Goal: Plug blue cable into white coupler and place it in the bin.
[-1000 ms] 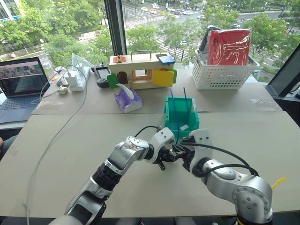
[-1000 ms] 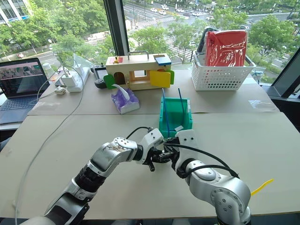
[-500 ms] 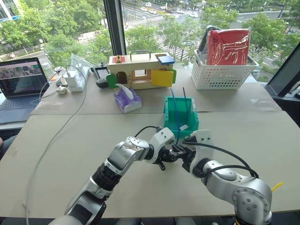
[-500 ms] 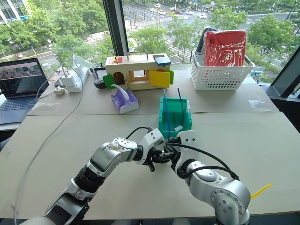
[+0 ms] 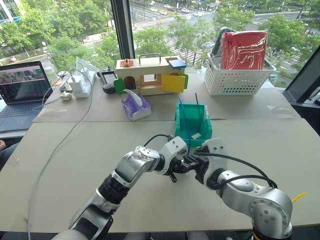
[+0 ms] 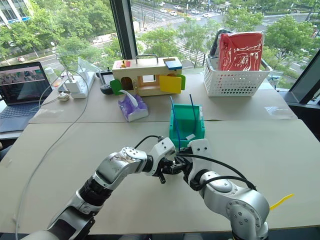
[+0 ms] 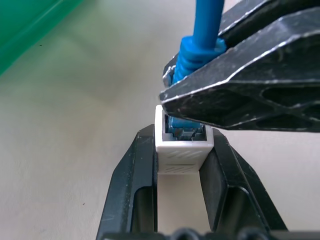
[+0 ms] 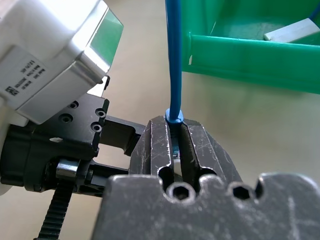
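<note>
The left arm's white wrist box (image 8: 55, 65) has a small sticker with black print and a barcode. The letters are too tiny to read.

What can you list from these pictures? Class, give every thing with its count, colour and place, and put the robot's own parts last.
cable: 2, blue, one with plug at the coupler's socket, cord rising over the bin, the other in the bin
coupler: 2, white, one between the left fingers, one in the bin
bin: 1, teal-green, mid-table past the grippers
basket: 1, white, far right
red bag: 1, in the basket
toy house: 1, wooden, far middle
tissue pack: 1, purple, before the house
laptop: 1, far left
left gripper: 1, black, shut on coupler
right gripper: 1, black, shut on cable
</note>
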